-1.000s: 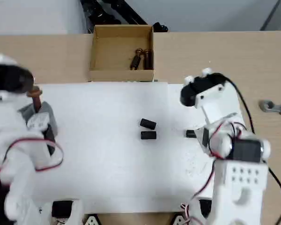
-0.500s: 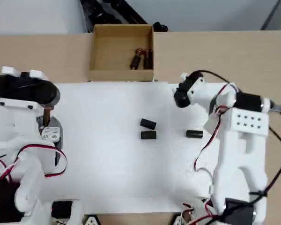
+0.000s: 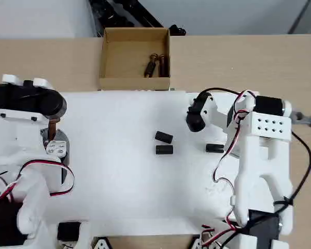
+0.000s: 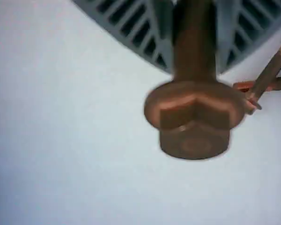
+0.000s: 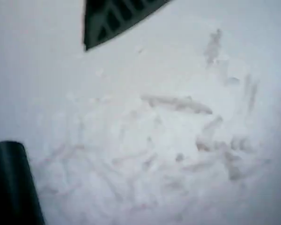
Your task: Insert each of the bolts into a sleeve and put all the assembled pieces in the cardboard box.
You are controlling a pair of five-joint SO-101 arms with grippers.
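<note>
My left gripper [image 3: 53, 136] hangs over the left edge of the white mat [image 3: 114, 181], shut on a copper bolt [image 3: 53, 126]. The left wrist view has that bolt [image 4: 192, 117] hex head toward the camera, its shank clamped against a grey ribbed finger [image 4: 126, 28]. Three black sleeves lie on the mat: two side by side in the middle [image 3: 164, 137] [image 3: 164, 150] and one [image 3: 212, 148] under my right arm [image 3: 233, 122]. My right gripper stands open just above the mat, one dark finger [image 5: 117, 16] showing and that sleeve [image 5: 11, 185] off to its side.
The cardboard box [image 3: 110, 57] stands beyond the mat's far edge, with assembled copper and black pieces [image 3: 156, 65] inside. More copper bolts [image 4: 267, 79] lie beneath my left gripper. A metal tool [image 3: 303, 118] rests on the wooden table at the right.
My right arm has swung out over the mat and lowered toward the right-hand sleeve. The left arm shifted inward with the bolt, then held still.
</note>
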